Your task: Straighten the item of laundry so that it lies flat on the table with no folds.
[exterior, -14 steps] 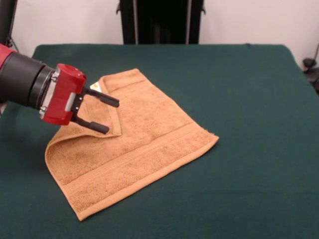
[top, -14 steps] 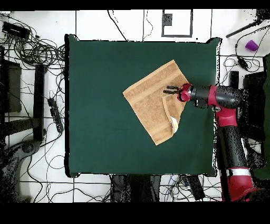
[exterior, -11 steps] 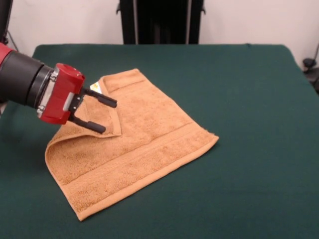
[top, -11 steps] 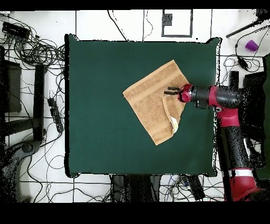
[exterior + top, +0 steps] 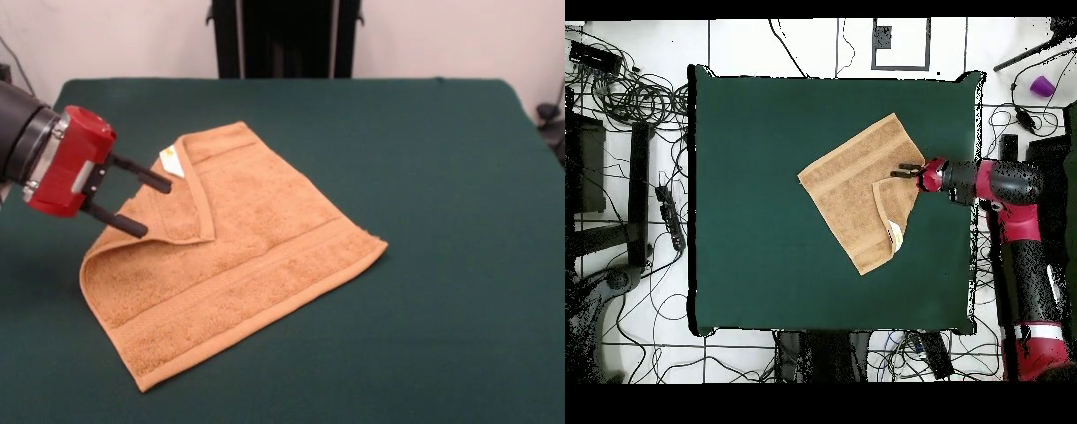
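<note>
One corner of the towel (image 5: pixel 221 256) lay folded over on the desk (image 5: pixel 424 159); the pincer (image 5: pixel 152 205) hovered beside it, spread open, empty.

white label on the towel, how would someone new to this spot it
On the dark green table lies one orange-tan towel with a corner folded back over itself. At the edge of that folded flap, near the open pincer, sits the small white label, the only white patch on the cloth.

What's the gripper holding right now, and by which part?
Nothing. The gripper is open, its fingers apart with nothing between them, beside the folded-over corner of the towel, which lies on the table.
</note>
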{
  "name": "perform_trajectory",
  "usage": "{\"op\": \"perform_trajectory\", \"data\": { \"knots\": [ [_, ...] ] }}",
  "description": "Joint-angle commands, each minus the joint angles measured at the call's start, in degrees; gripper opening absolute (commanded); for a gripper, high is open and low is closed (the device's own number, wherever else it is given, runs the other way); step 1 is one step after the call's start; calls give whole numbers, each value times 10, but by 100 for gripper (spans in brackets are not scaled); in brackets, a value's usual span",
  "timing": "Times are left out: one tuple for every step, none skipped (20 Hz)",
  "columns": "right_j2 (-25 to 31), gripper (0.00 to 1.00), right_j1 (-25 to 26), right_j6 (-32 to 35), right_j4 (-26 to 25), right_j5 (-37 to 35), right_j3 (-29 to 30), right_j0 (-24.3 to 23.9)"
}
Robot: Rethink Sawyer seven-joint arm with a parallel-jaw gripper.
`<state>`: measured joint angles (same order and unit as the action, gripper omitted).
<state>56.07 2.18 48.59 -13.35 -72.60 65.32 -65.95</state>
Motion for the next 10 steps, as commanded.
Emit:
{"op": "perform_trajectory", "data": {
  "knots": [
    [-23, 100, 38, 60, 47, 16, -94, 78],
    [-16, 100, 57, 49, 51, 34, -130, 95],
    [-11, 100, 76, 36, 54, 41, -169, 114],
    [-7, 100, 90, 31, 61, 37, -201, 129],
    [-3, 100, 104, 25, 67, 33, -234, 145],
    [0, 100, 114, 20, 74, 27, -260, 157],
    [3, 100, 123, 15, 78, 17, -284, 168],
    [7, 100, 132, 9, 84, 9, -302, 176],
    [12, 100, 142, 2, 90, 2, -320, 183],
    [16, 100, 149, 0, 96, -5, -334, 189]
  ]
}}
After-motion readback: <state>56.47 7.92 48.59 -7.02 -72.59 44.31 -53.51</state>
